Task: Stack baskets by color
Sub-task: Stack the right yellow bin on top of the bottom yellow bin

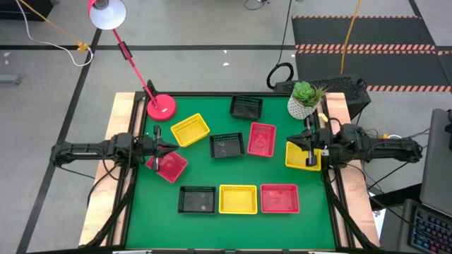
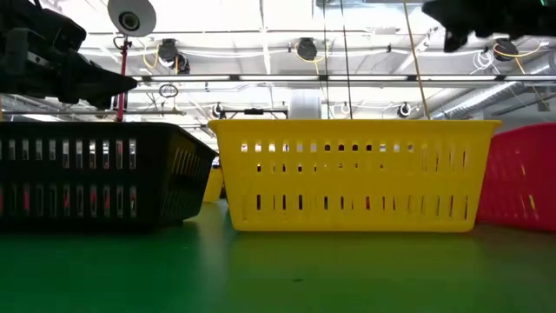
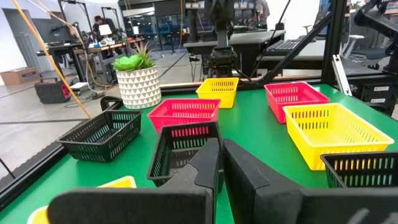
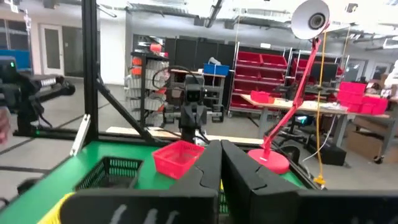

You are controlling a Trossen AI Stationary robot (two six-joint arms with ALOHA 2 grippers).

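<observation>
Several baskets lie on the green table. A near row holds a black basket, a yellow basket and a red basket. Scattered farther back are a yellow basket, two black baskets and a red basket. My left gripper is shut and hangs level at the left edge, over a corner of a tilted red basket. My right gripper is shut and raised over a yellow basket at the right edge. Neither holds anything.
A pink lamp base with its slanting arm stands at the far left corner. A white plant pot stands at the far right. Bare green cloth lies between the near row and the middle baskets.
</observation>
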